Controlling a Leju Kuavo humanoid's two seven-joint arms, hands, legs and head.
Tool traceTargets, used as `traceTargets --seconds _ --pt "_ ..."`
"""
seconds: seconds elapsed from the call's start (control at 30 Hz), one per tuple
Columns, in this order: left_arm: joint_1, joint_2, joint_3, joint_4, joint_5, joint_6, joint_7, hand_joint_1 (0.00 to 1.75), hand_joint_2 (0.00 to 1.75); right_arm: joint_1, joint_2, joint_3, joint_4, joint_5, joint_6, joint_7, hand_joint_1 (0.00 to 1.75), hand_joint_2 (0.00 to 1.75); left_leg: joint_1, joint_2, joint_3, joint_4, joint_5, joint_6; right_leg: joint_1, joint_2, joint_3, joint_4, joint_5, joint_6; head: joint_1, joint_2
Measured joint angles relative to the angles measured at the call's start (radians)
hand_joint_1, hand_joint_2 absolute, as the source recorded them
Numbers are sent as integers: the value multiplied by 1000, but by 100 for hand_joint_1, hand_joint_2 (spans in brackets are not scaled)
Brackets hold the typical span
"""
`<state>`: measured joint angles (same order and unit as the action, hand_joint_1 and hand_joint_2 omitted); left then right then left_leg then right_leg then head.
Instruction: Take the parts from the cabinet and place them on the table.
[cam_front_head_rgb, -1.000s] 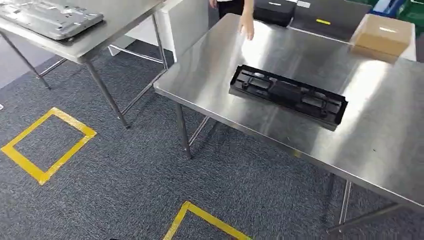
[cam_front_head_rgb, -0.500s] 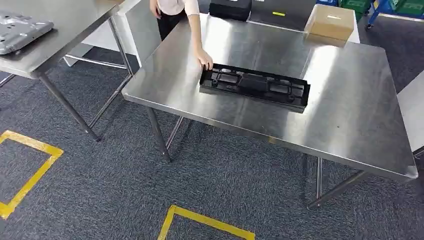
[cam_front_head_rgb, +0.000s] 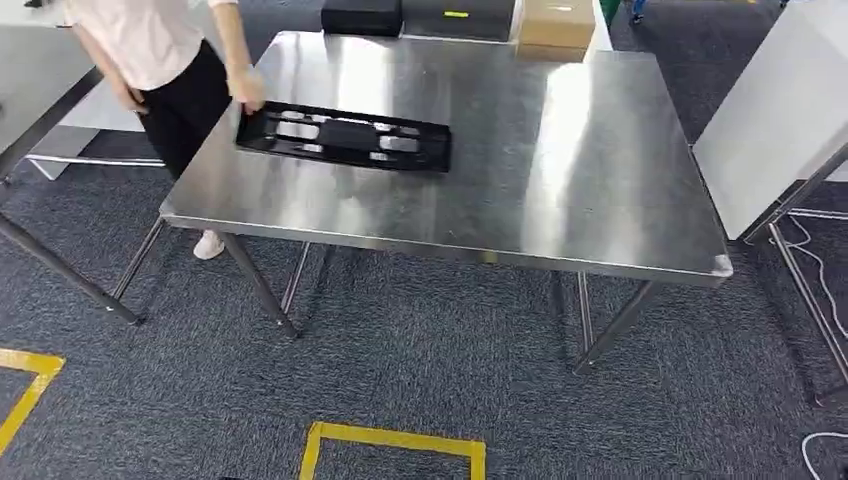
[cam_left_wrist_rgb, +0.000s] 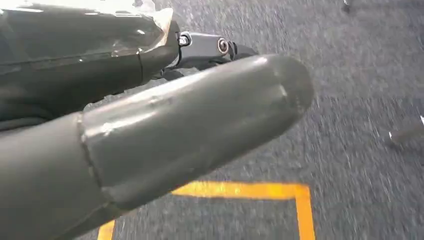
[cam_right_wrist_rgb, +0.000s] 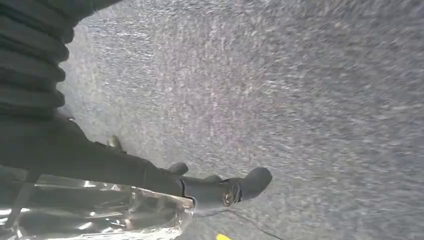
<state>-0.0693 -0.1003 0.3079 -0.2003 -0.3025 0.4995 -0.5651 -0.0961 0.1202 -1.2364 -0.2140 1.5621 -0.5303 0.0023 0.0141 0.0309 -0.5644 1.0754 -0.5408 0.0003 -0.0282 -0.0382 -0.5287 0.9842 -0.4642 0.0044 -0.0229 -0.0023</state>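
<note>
1. The long black moulded plastic part (cam_front_head_rgb: 343, 139) lies flat on the brushed stainless-steel bench (cam_front_head_rgb: 560, 170), toward its far left corner and well apart from both robot hands, which hang low over the carpet.
2. The left robot hand (cam_left_wrist_rgb: 165, 130) appears in its wrist view as a thick grey thumb with darker fingers behind it, above grey speckled carpet (cam_left_wrist_rgb: 360, 150) and a yellow tape square (cam_left_wrist_rgb: 260, 191); it holds nothing, though how far apart the fingers are I cannot tell.
3. The right robot hand (cam_right_wrist_rgb: 150, 175) shows a grey ribbed cover and dark fingers lying fairly straight over the carpet, with nothing in them.
4. The part's long axis runs left to right across the bench, roughly parallel to the front edge; it is a shallow, ribbed frame with open cut-outs.
5. A person's hand (cam_front_head_rgb: 247, 88) touches the part's left end.
6. A brown cardboard box (cam_front_head_rgb: 556, 23) and a black case (cam_front_head_rgb: 361, 16) sit beyond the bench's far edge.
</note>
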Motion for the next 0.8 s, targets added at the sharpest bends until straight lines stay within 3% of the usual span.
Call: traceTargets --seconds 0.03,0.07,0.1,0.13,0.17,0.23,0.27,0.3,0.33,0.37,0.4,0.47,0.7,0.73,0.8 --pt "4 0 0 1 0 -19 11 0 0 -3 0 3 0 0 0 0 0 175 0 -22 -36 82 -47 -2 0 7 -4 0 2 -3 0 0" --pt "6 1 0 2 0 -26 19 0 0 -5 0 5 0 -1 1 0 0 175 0 -30 -75 168 -84 -5 2 17 -7 0 2 -4 -1 0" --pt "8 2 0 4 -3 -26 26 0 0 -3 0 5 0 -5 2 -1 0 175 0 -31 -103 227 -101 -5 3 24 -8 0 3 -4 0 0" --pt "10 2 0 5 -5 -26 31 0 0 0 0 5 0 -10 3 -2 0 175 0 -31 -110 241 -92 -4 4 30 -8 1 3 -4 0 0" --pt "11 3 0 5 -7 -25 34 0 0 1 0 5 0 -13 4 -3 0 175 1 -31 -95 205 -60 -2 3 36 -6 1 3 -4 -1 0" --pt "11 4 0 5 -8 -20 36 0 0 0 1 5 0 -25 12 -14 0 175 7 -32 -13 34 35 1 2 47 0 1 2 -2 -1 0" --pt "11 4 0 5 -10 -18 36 0 0 -1 1 5 0 -26 12 -17 0 175 9 -37 25 -43 64 3 3 50 0 1 2 -1 0 0" --pt "9 4 0 5 -10 -17 37 0 0 -2 1 5 0 -27 12 -20 0 175 6 -43 35 -72 54 2 15 53 -3 7 0 4 -1 0" --pt "9 4 0 5 -11 -17 37 0 0 -3 1 5 0 -27 12 -21 0 175 6 -43 31 -72 59 7 15 54 -8 7 2 9 2 0" --pt "10 1 0 5 -11 -17 38 0 0 -3 -2 5 0 -29 12 -21 0 175 6 -41 28 -74 61 5 27 55 -15 9 -2 3 3 0" --pt "11 1 0 5 -11 -16 38 0 0 -1 -2 5 0 -29 12 -21 0 175 -1 -41 28 -74 61 6 25 55 -21 8 0 9 3 0" --pt "11 1 0 5 -11 -16 38 0 0 -1 -2 5 0 -30 12 -21 0 175 -11 -41 27 -73 62 18 20 55 -22 7 3 14 2 0" --pt "10 1 0 6 -11 -16 38 0 0 -1 -2 5 1 -29 12 -21 0 175 -20 -41 21 -72 66 29 11 55 -21 0 11 26 3 0" --pt "10 2 0 6 -11 -16 38 0 0 -1 -2 5 1 -25 12 -21 0 175 -27 -40 16 -64 64 35 4 55 -17 -5 16 36 2 0" --pt "10 2 1 6 -12 -17 38 0 0 -1 -2 5 1 -21 11 -21 0 175 -25 -40 13 -63 65 43 -1 56 -20 -4 18 44 2 0"
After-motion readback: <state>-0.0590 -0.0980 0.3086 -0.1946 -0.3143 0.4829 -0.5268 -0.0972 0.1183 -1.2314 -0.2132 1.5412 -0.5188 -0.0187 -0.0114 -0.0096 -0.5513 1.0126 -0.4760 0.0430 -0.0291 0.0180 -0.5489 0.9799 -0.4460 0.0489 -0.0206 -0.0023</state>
